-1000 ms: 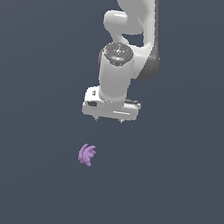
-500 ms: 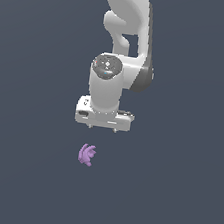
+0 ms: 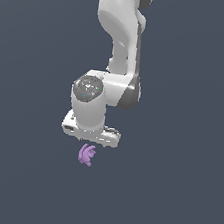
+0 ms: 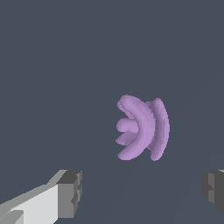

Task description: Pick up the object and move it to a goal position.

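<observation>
gripper [image 3: 90, 142]: you've got it hanging just above the object, lower centre of the exterior frame. Fingers spread wide and holding nothing; in the wrist view one pad [image 4: 70, 194] shows at the lower left corner and the other at the lower right edge, a big gap between them.
object [image 3: 86, 154]: small light-purple lumpy thing, right under the gripper body in the exterior view, fully visible just below its lower edge. In the wrist view [image 4: 142, 128] it sits a bit right of centre, above the line between the pads, not yet between them. Touching neither pad.
surface [image 3: 173, 193]: plain dark grey, nothing else on it that you can see.
goal: no marker visible in either view, can't tell where it is.
handling: looks light and rigid, matte so probably not slippery. Curved ribs plus stubby lobes mean uneven contact; it could twist or pop out if you pinch on a lobe tip.
grip spot: go for the thick curved body, pads squeezing across its narrow width, not the lobes. It's narrower than the opening, so you have room.
risk: off-centre close may shove it sideways.
</observation>
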### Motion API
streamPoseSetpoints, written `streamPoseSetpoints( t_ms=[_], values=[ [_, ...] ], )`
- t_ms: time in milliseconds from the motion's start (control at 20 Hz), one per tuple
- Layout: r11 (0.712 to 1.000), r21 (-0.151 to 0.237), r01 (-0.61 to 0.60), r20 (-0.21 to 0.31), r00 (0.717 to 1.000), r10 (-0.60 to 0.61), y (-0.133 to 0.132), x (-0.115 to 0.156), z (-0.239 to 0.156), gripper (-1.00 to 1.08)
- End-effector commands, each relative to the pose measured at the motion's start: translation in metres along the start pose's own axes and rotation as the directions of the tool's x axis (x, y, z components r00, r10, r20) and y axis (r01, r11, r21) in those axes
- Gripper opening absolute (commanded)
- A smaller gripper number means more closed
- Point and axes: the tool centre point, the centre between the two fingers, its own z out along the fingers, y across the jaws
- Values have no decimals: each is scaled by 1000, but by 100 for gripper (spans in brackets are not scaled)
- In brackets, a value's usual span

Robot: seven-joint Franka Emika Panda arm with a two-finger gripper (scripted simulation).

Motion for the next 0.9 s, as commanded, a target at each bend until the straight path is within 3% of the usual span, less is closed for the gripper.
streamPoseSetpoints(
  t_ms=[0,850],
  values=[
    [1000,2,-21,-3,1000,21,6,10,7,100],
    [998,5,-63,-8,998,63,18,27,30,100]
  ],
)
